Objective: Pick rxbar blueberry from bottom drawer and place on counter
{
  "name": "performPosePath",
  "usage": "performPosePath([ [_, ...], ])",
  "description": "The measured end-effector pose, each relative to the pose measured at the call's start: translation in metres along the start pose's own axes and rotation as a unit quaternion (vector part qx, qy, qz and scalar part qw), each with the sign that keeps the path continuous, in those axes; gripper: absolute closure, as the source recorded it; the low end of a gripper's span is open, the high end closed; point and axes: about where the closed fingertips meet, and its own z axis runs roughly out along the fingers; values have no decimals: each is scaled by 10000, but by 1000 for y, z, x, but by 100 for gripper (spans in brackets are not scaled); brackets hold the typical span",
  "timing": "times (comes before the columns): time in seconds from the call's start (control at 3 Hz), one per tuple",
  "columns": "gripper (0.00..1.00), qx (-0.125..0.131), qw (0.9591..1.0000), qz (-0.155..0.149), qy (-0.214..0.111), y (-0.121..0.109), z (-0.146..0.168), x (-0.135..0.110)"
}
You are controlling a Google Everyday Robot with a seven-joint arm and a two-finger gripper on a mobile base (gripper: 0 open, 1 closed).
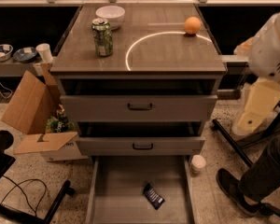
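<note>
The rxbar blueberry (153,196), a small dark blue bar with white print, lies flat in the open bottom drawer (112,195), near its right middle. The counter (163,55) is the wood-grain cabinet top with a bright curved arc. My arm, white with a cream end piece, hangs at the right edge of the view. The gripper (246,123) is at its lower tip, right of the cabinet at about the height of the upper drawers, well above and to the right of the bar. It holds nothing that I can see.
On the counter stand a green soda can (102,37), a white bowl (110,16) and an orange (192,25). Two upper drawers with black handles are slightly open. A cardboard box (35,115) sits left, a white cup (198,163) right of the drawer, and a person's leg and shoe (252,190) at lower right.
</note>
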Motion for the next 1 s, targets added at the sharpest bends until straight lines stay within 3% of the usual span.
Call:
performPosePath([
  [0.33,0,-38,9997,174,-179,21,51,-8],
  [0.67,0,-56,9993,323,-158,47,117,-13],
  [1.0,0,-3,9983,589,12,75,183,-3],
])
